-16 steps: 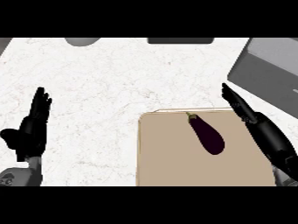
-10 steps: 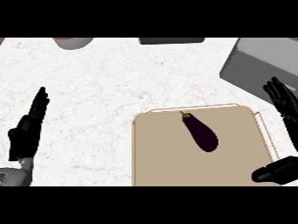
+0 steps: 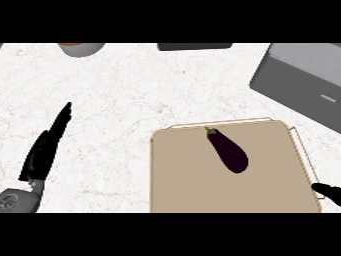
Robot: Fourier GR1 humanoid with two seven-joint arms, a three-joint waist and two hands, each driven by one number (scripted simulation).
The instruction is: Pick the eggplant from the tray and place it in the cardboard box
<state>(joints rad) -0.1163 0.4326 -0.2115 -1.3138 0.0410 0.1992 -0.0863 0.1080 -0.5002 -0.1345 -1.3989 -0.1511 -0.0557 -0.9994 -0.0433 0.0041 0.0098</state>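
A dark purple eggplant (image 3: 228,151) lies slanted on the far half of the tan tray (image 3: 195,190), its green stem pointing to the tray's far edge. My left hand (image 3: 46,149) rests on the white counter left of the tray, fingers straight and pointing away. Only a black tip of my right hand (image 3: 338,195) shows, at the tray's near right corner by the view's right edge. Neither hand touches the eggplant.
A large grey box-like unit (image 3: 313,82) takes up the far right. At the counter's far edge stand a grey bowl with something orange in it (image 3: 81,48) and a dark flat object (image 3: 193,46). White counter (image 3: 143,90) lies between them and the tray.
My right hand has pulled back from beside the tray's right edge to the lower right corner, mostly out of view. The left hand has stayed open on the left. More of the far counter shows.
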